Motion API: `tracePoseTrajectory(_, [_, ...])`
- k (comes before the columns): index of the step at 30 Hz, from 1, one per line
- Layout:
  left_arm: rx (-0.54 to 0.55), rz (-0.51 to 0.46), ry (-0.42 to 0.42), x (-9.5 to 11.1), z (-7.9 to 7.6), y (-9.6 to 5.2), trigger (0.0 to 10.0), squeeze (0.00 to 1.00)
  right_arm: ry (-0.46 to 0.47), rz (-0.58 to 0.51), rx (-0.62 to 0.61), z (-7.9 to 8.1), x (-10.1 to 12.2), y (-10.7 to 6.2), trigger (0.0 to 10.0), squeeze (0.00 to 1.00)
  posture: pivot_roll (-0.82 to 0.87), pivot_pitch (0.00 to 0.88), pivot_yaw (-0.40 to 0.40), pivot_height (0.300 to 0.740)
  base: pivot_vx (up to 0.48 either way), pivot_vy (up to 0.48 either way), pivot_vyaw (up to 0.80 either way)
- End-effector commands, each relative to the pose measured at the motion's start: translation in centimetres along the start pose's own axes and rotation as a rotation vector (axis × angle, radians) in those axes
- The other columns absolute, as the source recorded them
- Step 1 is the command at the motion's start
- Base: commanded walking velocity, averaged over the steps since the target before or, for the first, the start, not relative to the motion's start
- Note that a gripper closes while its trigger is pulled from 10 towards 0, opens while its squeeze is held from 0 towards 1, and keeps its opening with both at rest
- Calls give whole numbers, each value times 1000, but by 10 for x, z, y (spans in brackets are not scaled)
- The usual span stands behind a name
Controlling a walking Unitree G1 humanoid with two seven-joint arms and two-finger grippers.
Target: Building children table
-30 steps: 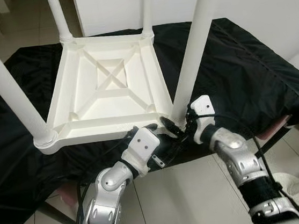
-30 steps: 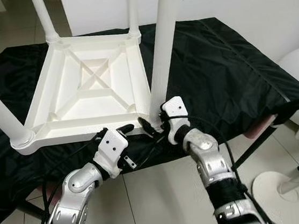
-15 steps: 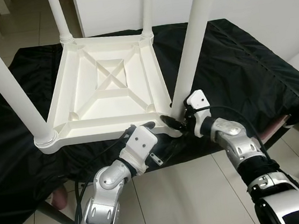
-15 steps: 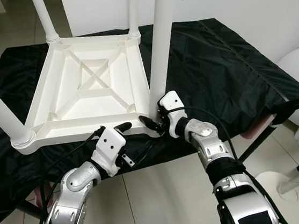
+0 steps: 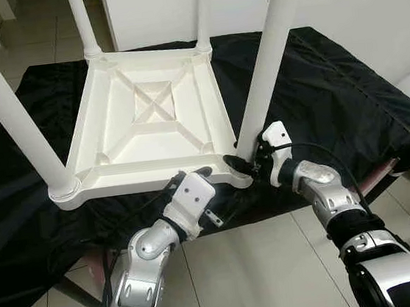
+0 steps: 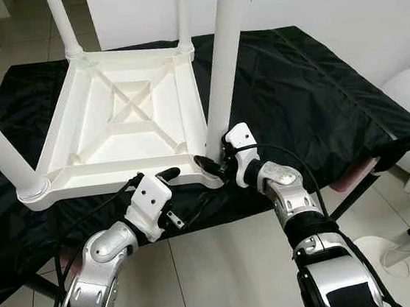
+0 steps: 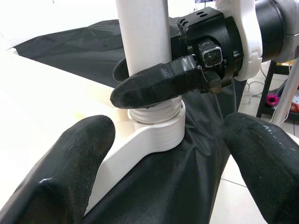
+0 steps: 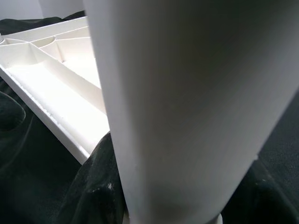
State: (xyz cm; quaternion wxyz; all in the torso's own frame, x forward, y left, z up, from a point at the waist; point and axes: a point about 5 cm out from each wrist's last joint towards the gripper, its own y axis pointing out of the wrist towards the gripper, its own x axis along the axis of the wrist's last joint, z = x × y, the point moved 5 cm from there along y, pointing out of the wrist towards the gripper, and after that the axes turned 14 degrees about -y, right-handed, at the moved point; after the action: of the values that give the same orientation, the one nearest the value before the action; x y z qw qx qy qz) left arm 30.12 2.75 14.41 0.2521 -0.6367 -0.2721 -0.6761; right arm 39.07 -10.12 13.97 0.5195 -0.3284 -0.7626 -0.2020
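The upturned white table (image 5: pixel 150 123) lies on the black-draped surface (image 5: pixel 332 102). Since a second ago, the left gripper (image 5: pixel 196 175) has stayed at the table's near rim, its fingers (image 7: pixel 56 168) spread and holding nothing. The right gripper (image 5: pixel 245 165) has stayed at the near right leg (image 5: pixel 268 57); its fingers (image 7: pixel 159 84) now pinch the leg just above its threaded socket. That suggests the leg is being screwed home. Both forearms reach forward and up, wrists angled inward toward that corner.
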Motion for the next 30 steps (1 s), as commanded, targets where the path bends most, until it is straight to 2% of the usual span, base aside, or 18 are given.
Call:
tracePoseTrajectory(1, [113, -25, -13, 2, 11, 1, 10000, 0, 13, 70, -55, 2, -16, -1, 10000, 0, -43, 77, -56, 740, 0, 0, 0])
tracePoseTrajectory(6, [113, -25, -21, 1, 9, 1, 10000, 0, 34, 104, -166, -3, -19, 0, 10000, 0, -46, 79, -55, 740, 0, 0, 0])
tracePoseTrajectory(12, [115, -24, -22, 1, 10, 1, 10000, 0, 88, 114, -287, 5, -15, 5, 10000, 0, -49, 82, -52, 740, 0, 0, 0])
tracePoseTrajectory(16, [115, -23, -22, 1, 10, 0, 10000, 0, 156, 150, -433, 8, -13, 7, 10000, 0, -50, 86, -50, 740, 0, 0, 0])
tracePoseTrajectory(22, [112, -20, -23, 0, 9, 0, 10000, 0, 169, 178, -609, 19, -4, 11, 10000, 0, -44, 94, -50, 740, 0, 0, 0])
tracePoseTrajectory(25, [113, -21, -24, 1, 10, -1, 10000, 0, 185, 175, -652, 27, 4, 13, 10000, 0, -39, 96, -51, 740, 0, 0, 0])
tracePoseTrajectory(30, [111, -18, -25, 1, 8, -1, 10000, 0, 189, 143, -632, 33, 14, 15, 10000, 0, -41, 98, -47, 740, 0, 0, 0])
